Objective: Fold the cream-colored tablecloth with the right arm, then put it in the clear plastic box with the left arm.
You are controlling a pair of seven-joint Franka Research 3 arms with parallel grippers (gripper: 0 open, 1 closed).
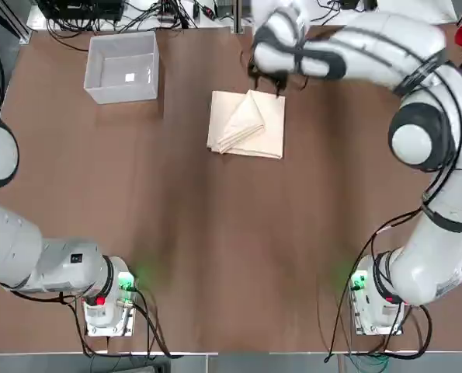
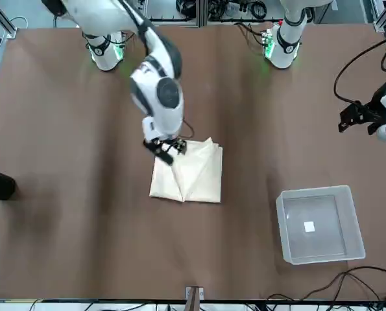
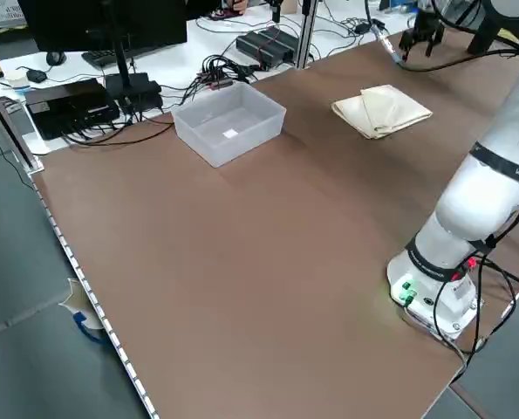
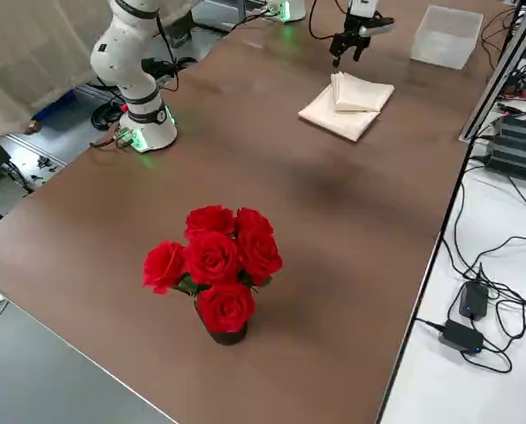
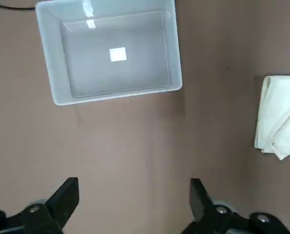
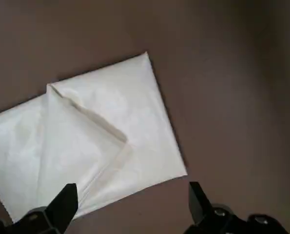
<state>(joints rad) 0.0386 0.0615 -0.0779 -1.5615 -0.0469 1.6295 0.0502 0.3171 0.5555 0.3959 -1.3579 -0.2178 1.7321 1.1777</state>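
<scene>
Fold step looks complete, judging by the layout: the cream-colored tablecloth point(image 1: 247, 124) lies as a compact folded packet, one corner flap turned over its top, in the upper centre of the top view. The right gripper point(image 2: 168, 148) hangs at the cloth's far edge, above it, fingers spread wide and holding nothing; in the right wrist view the cloth sits free under the open fingers point(image 6: 62, 204).

Transfer step not started. The clear plastic box point(image 1: 123, 67) stands empty at upper left of the top view, well apart from the cloth, with only a small white mark on its base. The left gripper point(image 2: 357, 118) is at the right edge of the front view, clear of both items, fingers open and empty; its wrist view shows the box ahead and the cloth edge at the frame's right.

Remaining: left arm picks up the packet and places it in the box.

Surface: brown table point(image 1: 215, 249), matte, otherwise bare in the work zone. A bunch of red roses point(image 4: 214, 265) stands in the right side view's centre. Cables and black electronics line the table's far edge.
</scene>
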